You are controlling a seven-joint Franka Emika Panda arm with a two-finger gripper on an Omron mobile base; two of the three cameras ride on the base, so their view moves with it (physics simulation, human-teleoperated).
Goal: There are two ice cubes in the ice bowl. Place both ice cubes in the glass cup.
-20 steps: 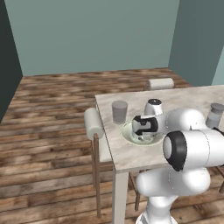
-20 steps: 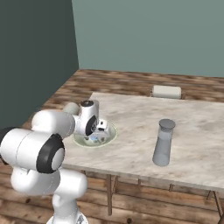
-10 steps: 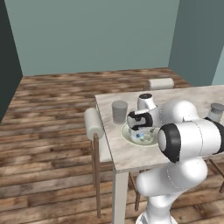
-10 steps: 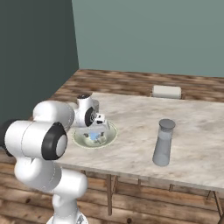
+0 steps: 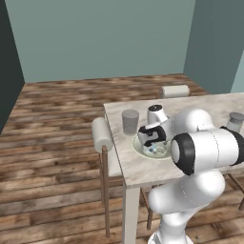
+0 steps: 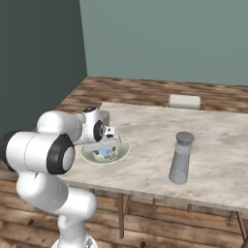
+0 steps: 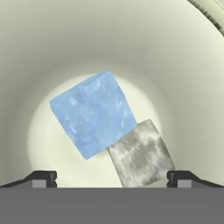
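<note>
The pale greenish-cream ice bowl [image 5: 140,148] [image 6: 124,145] [image 7: 109,35] sits near the table's left edge. Two ice cubes lie touching on its floor: a pale blue one [image 7: 92,113] [image 6: 104,152] and a whitish-grey one [image 7: 141,153]. My gripper [image 5: 153,143] [image 6: 109,144] [image 7: 111,179] hangs low over the bowl, pointing down, open, with its fingertips [image 7: 41,178] wide apart to either side of the cubes and nothing between them. The glass cup [image 5: 130,122] stands upright just beyond the bowl, towards the table's far left corner.
A tall grey capped bottle [image 5: 236,121] [image 6: 181,157] stands to the right on the marble table [image 6: 145,169]. Chair backs show at the left edge [image 5: 102,135] and the far side [image 5: 175,90] [image 6: 184,101]. My own arm bulks close over the table's near edge.
The hand has swung left and risen a little over the bowl. Its jaws have stayed open. The cubes, the cup and the bottle have not moved.
</note>
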